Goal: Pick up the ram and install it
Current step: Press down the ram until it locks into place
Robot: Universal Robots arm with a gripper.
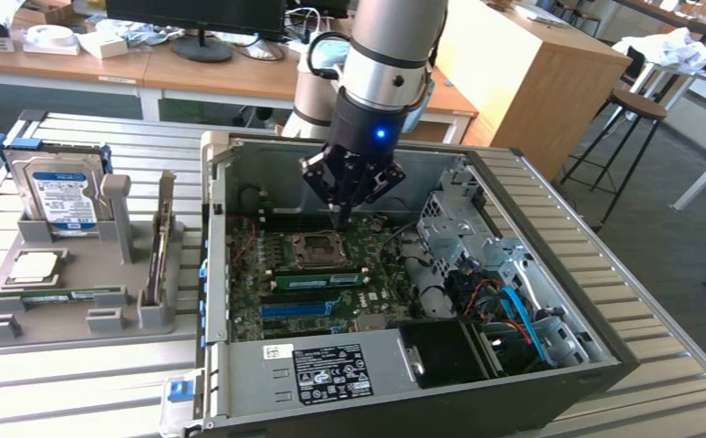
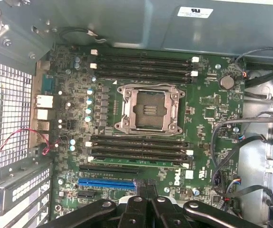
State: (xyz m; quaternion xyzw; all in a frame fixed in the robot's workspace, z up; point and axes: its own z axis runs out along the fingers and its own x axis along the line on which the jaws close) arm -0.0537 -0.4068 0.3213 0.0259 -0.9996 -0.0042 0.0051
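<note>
Holds the hand (image 1: 342, 215) low inside the open computer case (image 1: 596, 301), fingers pressed together and pinching nothing, tips hanging just above the CPU socket (image 1: 317, 248). Finds the ram (image 1: 317, 276) not in the hand but lying along a memory slot on the motherboard (image 1: 250, 301), at 6 o'clock of the socket in the exterior view, with the blue slot strip (image 1: 297, 309) further on toward 6 o'clock. Shows the same in the wrist view: the ram (image 2: 136, 162) as a thin green edge in the slot row nearest the blue slot strip (image 2: 107, 183), the hand (image 2: 146, 186) closed near it and not touching. Reads as the installing step, pick-up done, seating probably not confirmed; cannot tell whether the white end latches have snapped in. Would call for a square, gentle downward press along the stick's top edge, clear of the socket. Leaves a grey fixture (image 1: 55, 324) on the table (image 1: 73, 383) at 9 o'clock of the case, with a hard drive (image 1: 61, 196) upright in it.
</note>
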